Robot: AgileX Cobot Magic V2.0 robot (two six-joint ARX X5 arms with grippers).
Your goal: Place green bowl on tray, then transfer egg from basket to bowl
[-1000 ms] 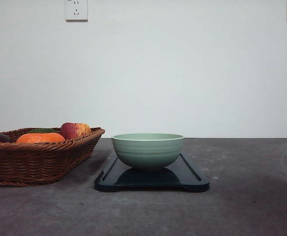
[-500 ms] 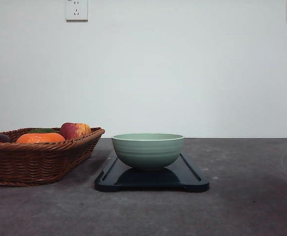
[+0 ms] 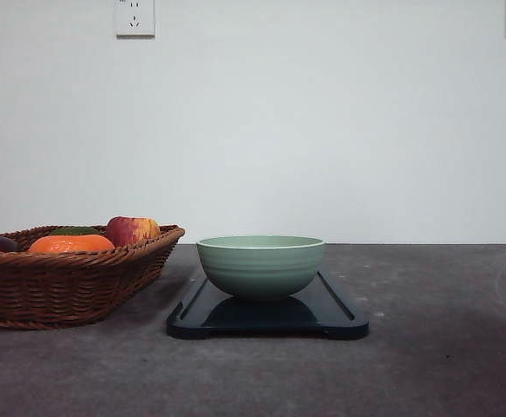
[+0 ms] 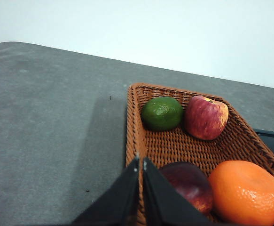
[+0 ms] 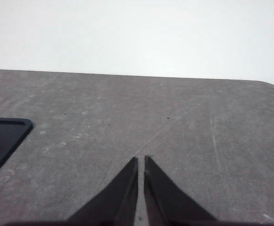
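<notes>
Basket [image 3: 66,278] cut off at left edge — bowl [image 3: 260,266] interior hidden

Low front camera facing the wall, both wrist cameras angled down, tray [image 3: 267,318] shared.

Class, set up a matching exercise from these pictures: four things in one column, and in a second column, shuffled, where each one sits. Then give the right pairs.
Things
1. green bowl
2. tray
3. red-yellow apple
4. right claw

Places
A. inside the basket, next to the dark green fruit
B. directly on the grey table, to the right of the basket
C. standing on the tray
D. over bare table, fingers together, near a corner of the tray

Pairs: 1-C, 2-B, 3-A, 4-D
</notes>
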